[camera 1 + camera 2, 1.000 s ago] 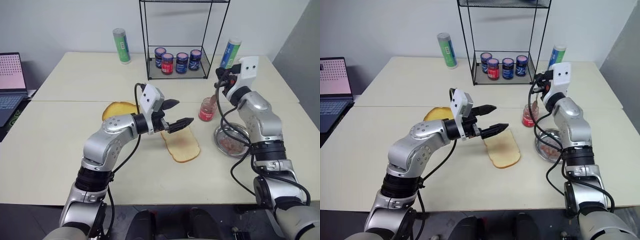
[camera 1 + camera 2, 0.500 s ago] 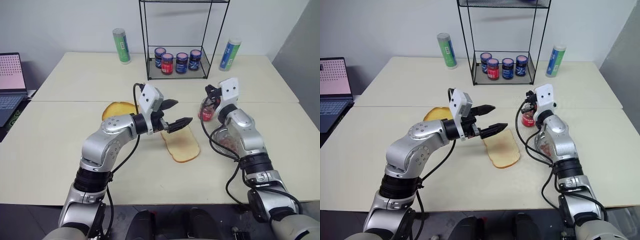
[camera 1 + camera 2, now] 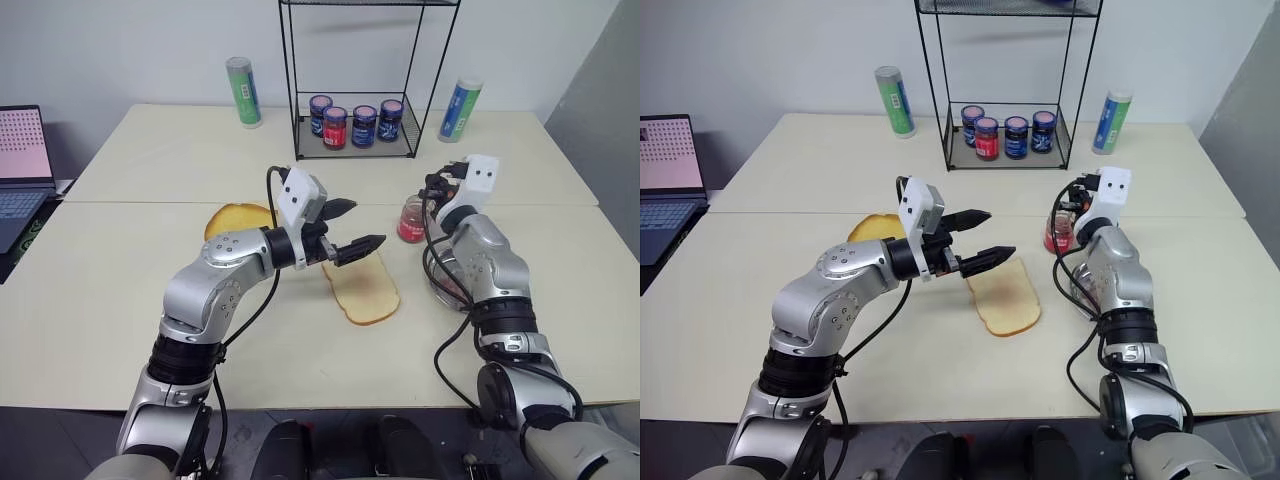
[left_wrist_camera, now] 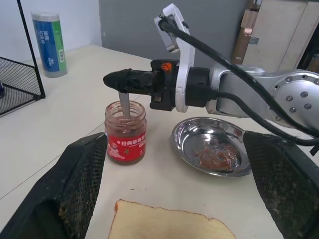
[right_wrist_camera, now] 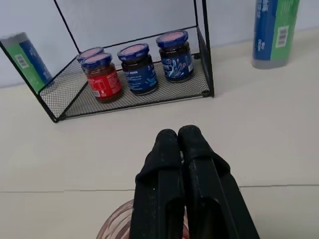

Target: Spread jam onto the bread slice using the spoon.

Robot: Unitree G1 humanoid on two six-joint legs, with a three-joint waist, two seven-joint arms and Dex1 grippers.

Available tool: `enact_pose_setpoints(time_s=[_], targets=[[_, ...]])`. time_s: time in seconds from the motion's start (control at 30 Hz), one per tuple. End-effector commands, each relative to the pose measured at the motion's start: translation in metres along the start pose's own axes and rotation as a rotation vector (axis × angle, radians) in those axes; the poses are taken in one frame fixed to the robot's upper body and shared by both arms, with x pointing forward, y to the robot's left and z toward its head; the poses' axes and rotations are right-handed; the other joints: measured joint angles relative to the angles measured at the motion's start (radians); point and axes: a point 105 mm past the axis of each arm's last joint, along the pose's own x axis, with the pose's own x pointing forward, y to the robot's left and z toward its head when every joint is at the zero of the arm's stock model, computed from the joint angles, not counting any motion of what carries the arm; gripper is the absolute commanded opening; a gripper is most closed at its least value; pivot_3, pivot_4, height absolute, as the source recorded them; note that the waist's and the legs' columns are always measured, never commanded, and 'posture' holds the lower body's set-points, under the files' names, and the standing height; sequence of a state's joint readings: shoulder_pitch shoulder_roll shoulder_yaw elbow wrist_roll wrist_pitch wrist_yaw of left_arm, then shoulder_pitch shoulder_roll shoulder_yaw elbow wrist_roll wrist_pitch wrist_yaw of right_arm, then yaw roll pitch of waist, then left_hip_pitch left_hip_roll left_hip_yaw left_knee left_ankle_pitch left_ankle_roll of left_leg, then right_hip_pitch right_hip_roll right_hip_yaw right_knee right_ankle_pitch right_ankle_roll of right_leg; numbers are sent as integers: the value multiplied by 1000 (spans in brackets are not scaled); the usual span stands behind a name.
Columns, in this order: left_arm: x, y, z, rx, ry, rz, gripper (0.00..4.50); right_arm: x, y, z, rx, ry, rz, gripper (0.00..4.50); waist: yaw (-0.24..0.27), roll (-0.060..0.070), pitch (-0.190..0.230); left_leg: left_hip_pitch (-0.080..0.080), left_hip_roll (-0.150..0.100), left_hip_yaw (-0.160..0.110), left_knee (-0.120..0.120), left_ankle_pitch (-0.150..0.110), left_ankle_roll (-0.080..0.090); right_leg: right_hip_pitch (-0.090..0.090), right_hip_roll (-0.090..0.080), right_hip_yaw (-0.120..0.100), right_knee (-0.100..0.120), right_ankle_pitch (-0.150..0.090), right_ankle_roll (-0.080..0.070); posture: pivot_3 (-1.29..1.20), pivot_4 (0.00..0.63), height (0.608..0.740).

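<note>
The right gripper [image 4: 112,79] was pinched shut on the spoon [image 4: 124,104], whose lower end dipped into the open jar of jam [image 4: 125,132] — the jar stood beside the steel bowl [image 4: 212,152]. The left gripper [image 3: 360,226] hung wide open and empty over the bread slice [image 3: 364,290], which lay flat on the table [image 3: 120,290] — well apart from the jar.

red-pink jam [image 4: 125,134], pale beige bread slice [image 3: 362,290]
</note>
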State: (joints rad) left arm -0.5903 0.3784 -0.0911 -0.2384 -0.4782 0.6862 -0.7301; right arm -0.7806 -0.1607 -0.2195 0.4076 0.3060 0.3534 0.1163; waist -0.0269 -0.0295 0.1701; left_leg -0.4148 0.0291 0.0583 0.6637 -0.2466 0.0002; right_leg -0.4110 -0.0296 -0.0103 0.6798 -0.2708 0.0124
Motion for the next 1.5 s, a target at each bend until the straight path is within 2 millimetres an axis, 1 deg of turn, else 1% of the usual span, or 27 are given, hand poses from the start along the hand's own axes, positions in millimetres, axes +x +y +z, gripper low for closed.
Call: enact_pose_setpoints(time_s=[0.03,0.37,0.47,0.77,1.07,1.17,1.23,1.5], targets=[[0,-1,15,46,-50,-4,4500,1,5,28,90,-65,-2,9,0,0,0,0,0,0,0,0,0,0,0,0,0,0,0,0,150,740],[0,0,16,48,-53,-6,4500,1,3,44,288,-65,-43,9,0,0,0,0,0,0,0,0,0,0,0,0,0,0,0,0,150,740],[1,0,16,49,-53,-7,4500,0,-2,47,331,-67,-59,9,0,0,0,0,0,0,-1,0,0,0,0,0,0,0,0,0,150,740],[1,2,15,52,-48,-14,4500,-5,-13,50,382,-82,-100,9,-1,0,0,0,0,0,-1,0,0,0,0,0,0,0,0,0,150,740],[3,2,15,57,-47,-29,4500,-9,-27,61,481,-127,-144,9,-1,0,0,0,0,0,-1,0,0,0,0,0,0,0,0,0,150,740],[3,2,16,58,-48,-34,4500,-10,-34,64,552,-148,-162,9,-1,0,0,0,0,0,-1,0,0,0,0,0,0,0,0,0,150,740],[4,2,16,60,-47,-36,4500,-11,-39,66,638,-164,-174,9,-1,1,0,0,0,0,-1,0,0,0,0,0,0,0,0,0,150,740],[3,1,18,66,-42,-44,4500,-13,-39,68,728,-186,-168,9,-1,1,1,0,0,0,-1,0,0,-1,0,0,0,0,0,0,150,740]])
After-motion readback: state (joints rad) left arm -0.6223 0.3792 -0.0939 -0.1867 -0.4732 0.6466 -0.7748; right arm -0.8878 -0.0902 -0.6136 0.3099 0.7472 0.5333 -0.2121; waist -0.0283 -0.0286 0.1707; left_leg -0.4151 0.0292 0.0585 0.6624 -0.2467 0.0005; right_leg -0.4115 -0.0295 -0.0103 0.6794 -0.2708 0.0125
